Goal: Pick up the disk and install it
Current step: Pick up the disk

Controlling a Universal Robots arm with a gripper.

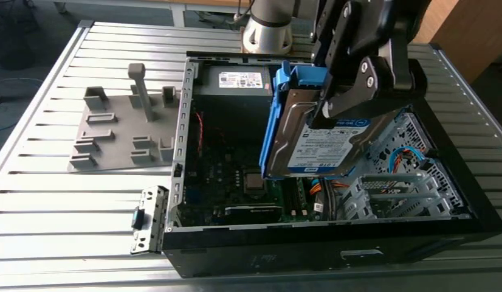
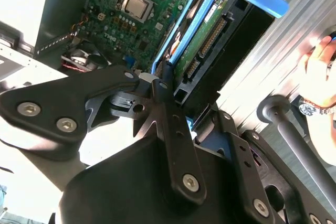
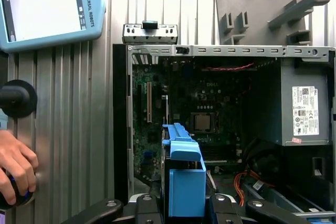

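The gripper (image 1: 342, 114) is closed on the disk (image 1: 320, 149), black fingers pinching it from both sides near its upper end. The drive hangs under the gripper, stood on edge & a bit tilted, with the white-and-blue label face toward the exterior cam and blue carrier rails round its edges. It's held in the air, not seated in anything.

Right below the gripper is the open computer case (image 1: 183, 115), lying on its side w/ the side panel off. The motherboard (image 1: 234, 176) sits beneath the drive and a little toward the exterior view's left. The perforated metal drive cage (image 1: 397, 196) is lower than the gripper, toward the exterior view's right, w/ orange cables (image 1: 332, 185) next to it. The grey power supply box (image 1: 239, 80) with its white sticker is behind the gripper at the far end of the case.

In the second wrist view the gripper (image 2: 176, 95) holds the disk (image 2: 207, 38) w/ the green circuit-board side and connector showing. In the first wrist view the blue carrier end pokes out between the fingers.

Well off from the gripper, at the exterior view's left, a grey fixture plate (image 1: 113, 137) lies on the slatted metal table (image 1: 56, 201). Someone's hand (image 3: 16, 167) rests on the table near a blue-edged tablet (image 3: 50, 3), outside the case
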